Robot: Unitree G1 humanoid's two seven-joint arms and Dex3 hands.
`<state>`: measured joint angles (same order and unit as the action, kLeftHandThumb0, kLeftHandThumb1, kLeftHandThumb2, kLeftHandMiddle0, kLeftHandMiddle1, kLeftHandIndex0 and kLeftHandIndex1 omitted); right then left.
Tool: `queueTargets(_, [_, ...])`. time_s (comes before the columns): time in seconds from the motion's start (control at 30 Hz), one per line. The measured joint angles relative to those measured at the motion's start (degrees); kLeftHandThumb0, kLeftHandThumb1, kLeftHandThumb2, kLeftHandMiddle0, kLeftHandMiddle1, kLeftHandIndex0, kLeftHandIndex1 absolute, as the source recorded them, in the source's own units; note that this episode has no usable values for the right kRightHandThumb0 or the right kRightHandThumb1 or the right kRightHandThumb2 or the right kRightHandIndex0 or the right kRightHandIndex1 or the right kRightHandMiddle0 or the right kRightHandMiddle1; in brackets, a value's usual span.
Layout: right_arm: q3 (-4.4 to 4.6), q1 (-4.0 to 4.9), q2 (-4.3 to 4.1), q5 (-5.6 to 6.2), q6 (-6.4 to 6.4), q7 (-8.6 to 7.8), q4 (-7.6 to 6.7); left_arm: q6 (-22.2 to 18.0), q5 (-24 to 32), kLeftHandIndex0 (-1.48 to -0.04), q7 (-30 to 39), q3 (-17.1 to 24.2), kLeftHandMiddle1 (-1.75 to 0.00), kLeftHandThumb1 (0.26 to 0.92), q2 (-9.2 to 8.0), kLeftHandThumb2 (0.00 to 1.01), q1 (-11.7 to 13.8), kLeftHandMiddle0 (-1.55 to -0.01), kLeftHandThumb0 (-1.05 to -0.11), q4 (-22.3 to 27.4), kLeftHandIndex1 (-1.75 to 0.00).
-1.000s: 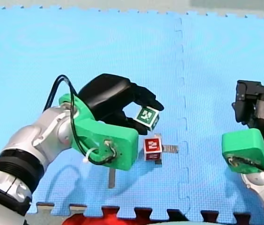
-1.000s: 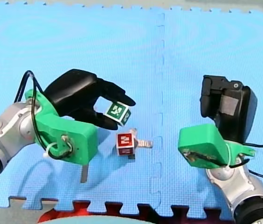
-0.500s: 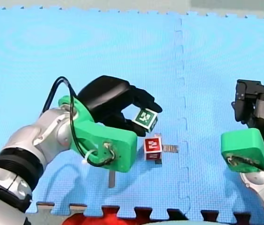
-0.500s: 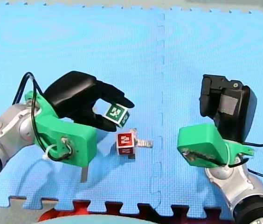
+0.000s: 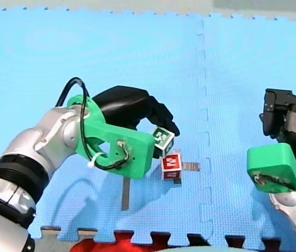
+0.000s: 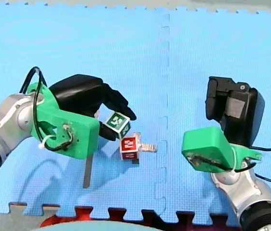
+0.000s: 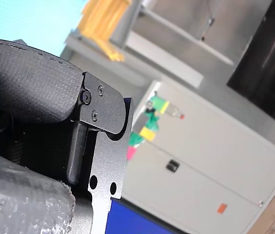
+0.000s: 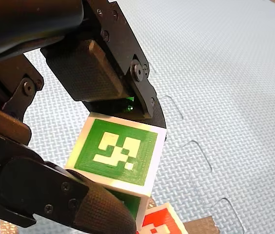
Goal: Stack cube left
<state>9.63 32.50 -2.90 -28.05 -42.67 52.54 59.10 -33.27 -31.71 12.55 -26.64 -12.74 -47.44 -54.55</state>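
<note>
One green cube (image 5: 162, 138) (tilted) pinched between left hand (image 5: 129, 108) fingers (image 8: 91, 73), just above red cube (image 5: 171, 164); right hand (image 6: 231, 111) empty, apart.

No legible text; coded markers on green cube (image 8: 118, 153), red cube (image 5: 171, 164).

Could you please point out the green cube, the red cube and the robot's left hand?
green cube (image 5: 162, 137): first head view, on its marker face.
red cube (image 5: 171, 164): first head view, on its marker face.
left hand (image 5: 127, 105): first head view, on its black back.
</note>
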Motion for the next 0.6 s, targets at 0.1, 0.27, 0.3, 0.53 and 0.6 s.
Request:
queueTargets(0.1, [-0.03,0.08,0.04,0.19,-0.05,-0.04,0.52,0.89,1.21,-1.30,3.13,0.14,-1.75,0.837,-0.01,0.00,-0.03,-0.96,-0.487,0.70,-0.02])
queueTargets(0.27, [-0.02,0.31,0.13,0.42,-0.15,-0.07,1.31,1.87,1.88,-1.30,5.61,0.29,-1.75,0.832,-0.15,0.00,-0.29,-0.96,-0.498,1.89,-0.02])
queueTargets(0.3, [-0.02,0.38,0.16,0.46,-0.17,-0.08,1.46,1.94,1.69,-1.30,5.36,0.25,-1.75,0.831,-0.27,0.00,-0.30,-0.96,-0.498,2.21,-0.02])
queueTargets(0.53, [0.04,1.17,0.27,0.72,-0.60,-0.15,2.79,3.11,0.91,-1.30,4.79,0.13,-1.75,0.830,-0.76,0.00,-0.21,-0.97,-0.496,3.72,-0.02])
queueTargets(0.6, [0.05,1.41,0.33,0.81,-0.77,-0.19,3.21,3.38,0.92,-1.30,4.81,0.13,-1.75,0.830,-0.77,0.00,-0.19,-0.97,-0.493,4.03,-0.02])
